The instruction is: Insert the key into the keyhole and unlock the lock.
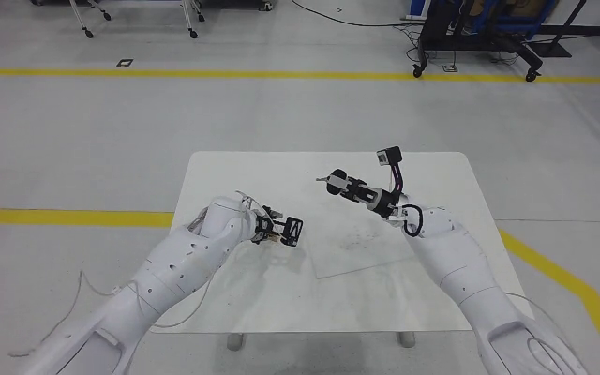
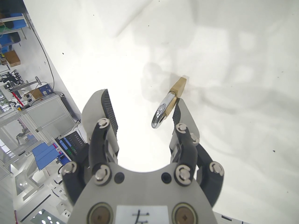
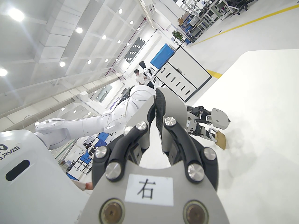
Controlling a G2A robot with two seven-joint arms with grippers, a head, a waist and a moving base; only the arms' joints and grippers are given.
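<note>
Your left pincer (image 2: 142, 96) is spread wide over the white counter (image 2: 210, 24), just left of centre in the top view. The brass padlock with a silver shackle (image 2: 172, 95) lies against one finger's inner pad, shackle towards the wrist. Just right of centre, your right pincer (image 1: 330, 180) is pressed together on a small silvery key (image 1: 322, 176).

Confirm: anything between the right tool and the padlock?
Nothing visible: only bare white table lies between the shut right tool and the brass padlock with silver shackle. The open left tool flanks the padlock.
</note>
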